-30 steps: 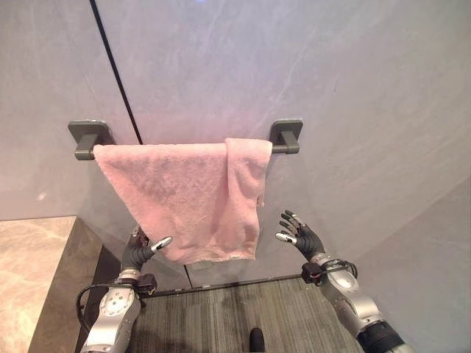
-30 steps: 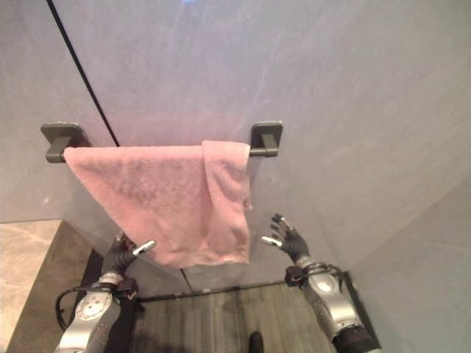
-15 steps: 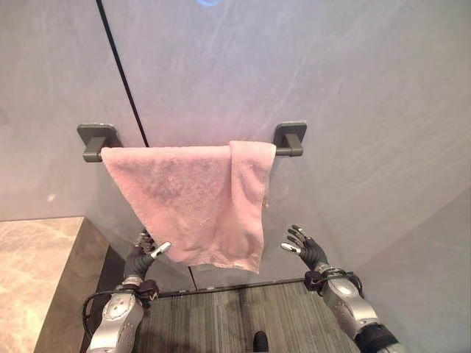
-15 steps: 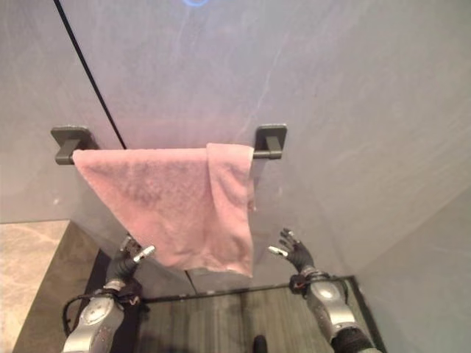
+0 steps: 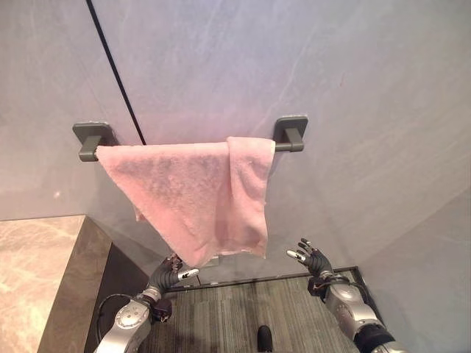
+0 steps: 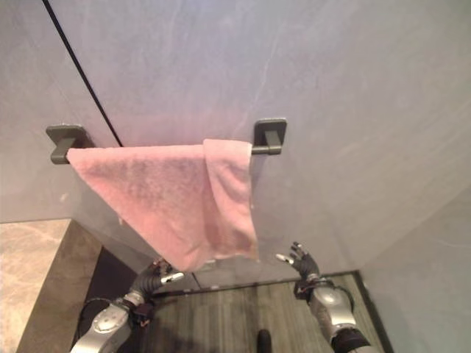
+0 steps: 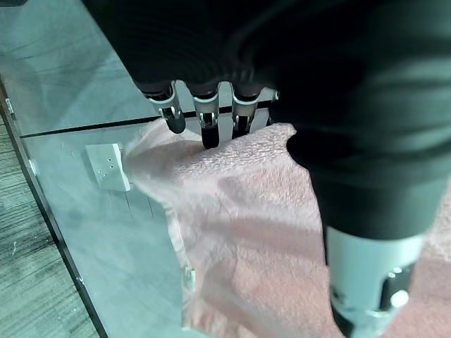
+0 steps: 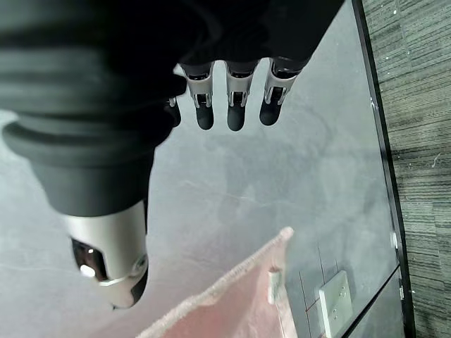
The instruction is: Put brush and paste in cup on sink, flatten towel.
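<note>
A pink towel [image 5: 199, 191] hangs on a dark grey wall bar [image 5: 288, 145]. Its left part spreads slantwise down to a point, and its right part is doubled over in a narrow fold. My left hand [image 5: 171, 273] is just under that low point, fingers relaxed and open. In the left wrist view its fingertips [image 7: 209, 134] reach the towel's edge [image 7: 239, 211] without curling round it. My right hand [image 5: 313, 259] is open, low and to the right of the towel, apart from it. Its fingers [image 8: 236, 113] point at bare wall, with the towel's corner [image 8: 239, 296] beyond.
The grey panelled wall [image 5: 353, 110] stands close ahead, with a black vertical seam [image 5: 114, 66]. A brown marble counter [image 5: 37, 279] lies at lower left. A white wall socket [image 7: 106, 167] sits low on the wall behind the towel. Dark striped floor [image 5: 243, 309] lies below.
Both hands have dropped lower. The left hand moved right, under the towel's lowest corner. The towel's bottom edge, flat before, now hangs to a point. The camera shifted a little.
</note>
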